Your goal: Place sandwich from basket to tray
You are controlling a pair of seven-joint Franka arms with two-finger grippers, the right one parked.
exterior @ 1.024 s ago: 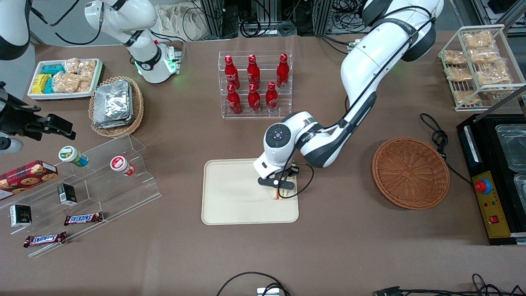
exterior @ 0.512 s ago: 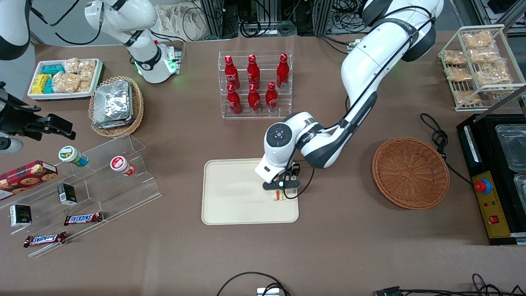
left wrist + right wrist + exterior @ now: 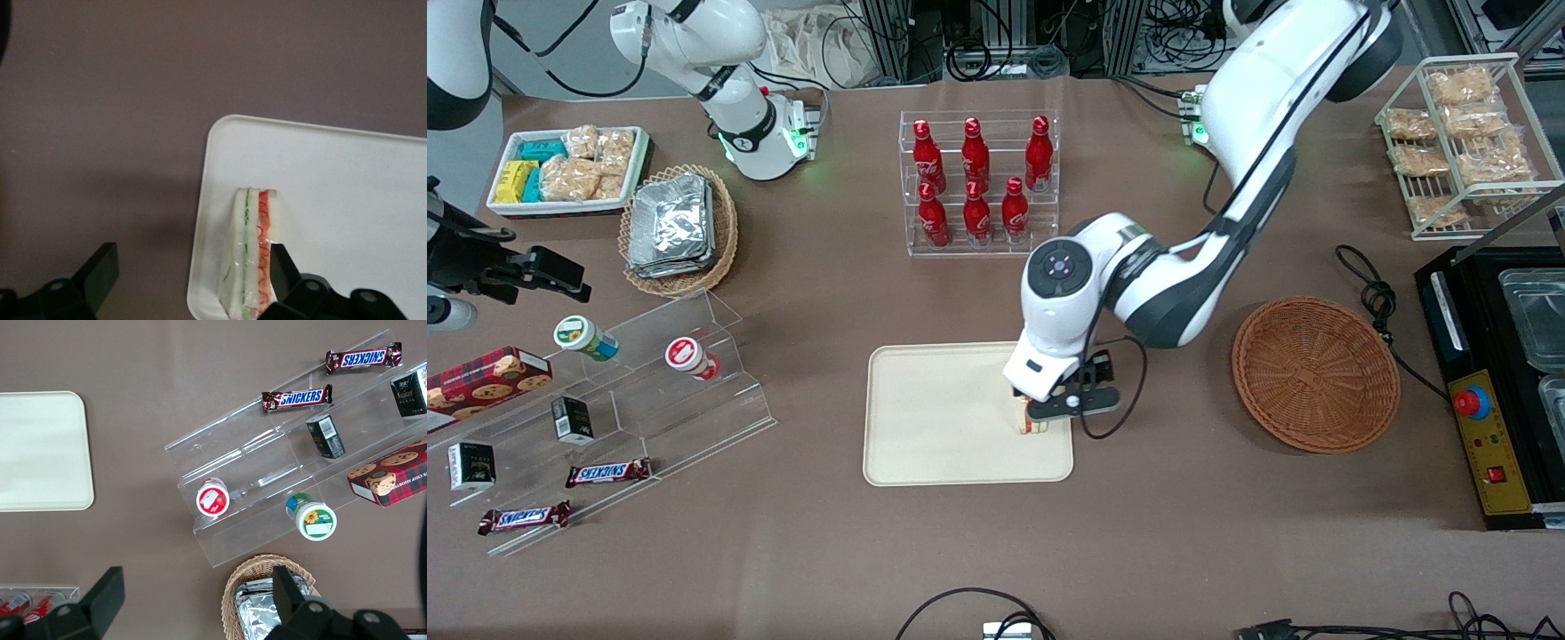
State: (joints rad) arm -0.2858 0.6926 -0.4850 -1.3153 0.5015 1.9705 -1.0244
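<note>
The sandwich [image 3: 1032,421] stands on the tray [image 3: 943,418], close to the tray's edge on the working arm's side, with its orange-red and green filling layers showing along the cut face [image 3: 252,260]. The end effector [image 3: 1060,407] hangs well above it and off to the side with its fingers spread wide: in the wrist view one finger [image 3: 100,270] is well clear over the bench [image 3: 1183,533] and the other [image 3: 285,270] shows just beside the bread, so the wedge looks released rather than gripped. The reddish-brown basket [image 3: 1314,373] lies apart toward the working arm's end. I judge the sandwich light and soft, easily squashed, with a slick wrap; any regrasp should pinch the two flat bread faces gently, not the layered edge
</note>
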